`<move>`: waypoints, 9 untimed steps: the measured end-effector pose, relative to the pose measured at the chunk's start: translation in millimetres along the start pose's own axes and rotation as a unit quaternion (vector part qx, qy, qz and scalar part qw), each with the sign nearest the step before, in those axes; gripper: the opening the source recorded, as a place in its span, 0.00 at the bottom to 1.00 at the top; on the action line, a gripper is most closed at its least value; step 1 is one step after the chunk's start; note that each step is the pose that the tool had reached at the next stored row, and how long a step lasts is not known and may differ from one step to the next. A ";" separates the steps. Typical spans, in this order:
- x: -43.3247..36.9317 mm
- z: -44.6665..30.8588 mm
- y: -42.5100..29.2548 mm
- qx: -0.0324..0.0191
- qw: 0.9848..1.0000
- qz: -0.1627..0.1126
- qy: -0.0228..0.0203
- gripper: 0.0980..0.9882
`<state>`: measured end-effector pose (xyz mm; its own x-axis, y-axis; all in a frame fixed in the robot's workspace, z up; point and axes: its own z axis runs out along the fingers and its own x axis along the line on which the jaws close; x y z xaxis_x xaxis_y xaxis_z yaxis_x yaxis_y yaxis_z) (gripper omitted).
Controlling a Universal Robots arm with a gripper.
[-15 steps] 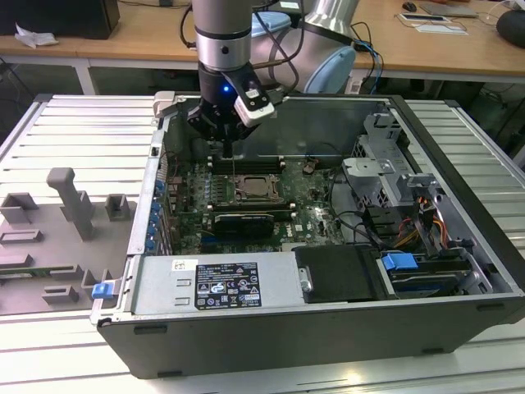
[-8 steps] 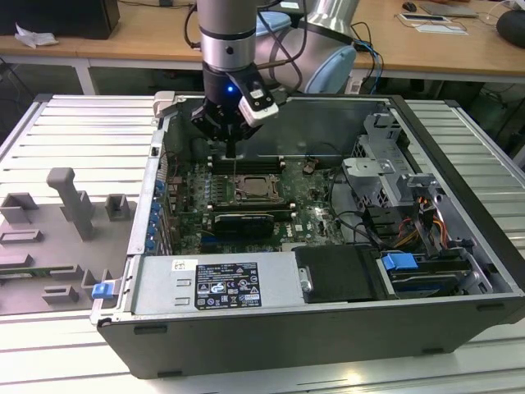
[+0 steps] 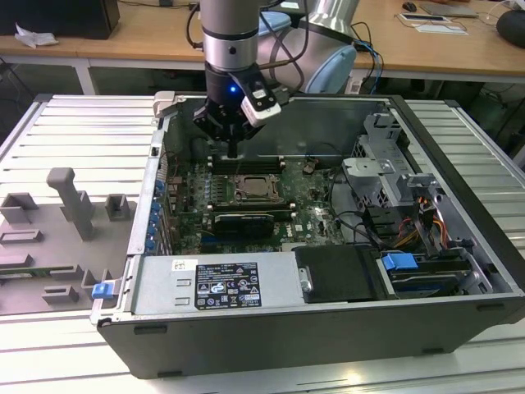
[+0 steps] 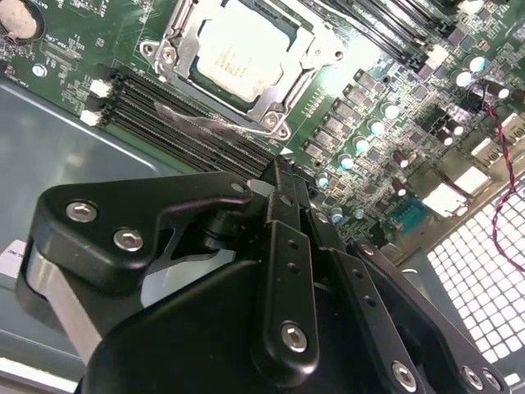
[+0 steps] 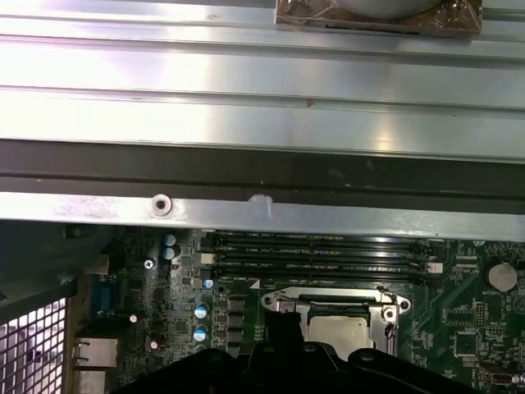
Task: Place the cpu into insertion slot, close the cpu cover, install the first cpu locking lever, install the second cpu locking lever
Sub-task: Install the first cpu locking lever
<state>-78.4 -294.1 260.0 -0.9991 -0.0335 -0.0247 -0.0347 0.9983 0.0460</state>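
The cpu (image 4: 238, 53) sits in the slot (image 3: 239, 190), mid-frame in the exterior view. The cover (image 4: 215, 92) looks to lie flat around it, its window framing the pale chip top. So the first two steps appear done, and the lever work seems to be the step in hand.

A thin silver bar (image 4: 201, 121), probably a lever, shows smeared across the memory slots (image 5: 320, 254) just beside the socket. Whether it is latched I cannot tell.

The gripper (image 3: 235, 153) hangs over the far edge of the board (image 3: 189, 205), upper centre of the exterior view. It is near the slot but apart from it, with the jaws closed together and nothing between them. Working a lever would, I judge, call for the closed tips to meet that thin bar squarely and press it without scraping the memory slots.

The case (image 3: 271, 349) lies open on the table (image 3: 66, 345). It holds the board, a power supply (image 3: 164, 287) along its near side, and a drive cage (image 3: 385, 164) with cables at the exterior view's right. Grey fixtures (image 3: 70, 205) stand on the table at the exterior view's left.
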 end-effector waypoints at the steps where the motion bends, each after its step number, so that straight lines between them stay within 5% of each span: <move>1: -0.8 0.0 0.0 0.000 1.000 0.000 0.000 0.01; 9: -5.7 0.1 -0.2 0.000 1.000 0.000 0.000 0.01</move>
<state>-72.7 -294.1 260.0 -0.9991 -0.0335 -0.0246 -0.0346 0.9983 0.0460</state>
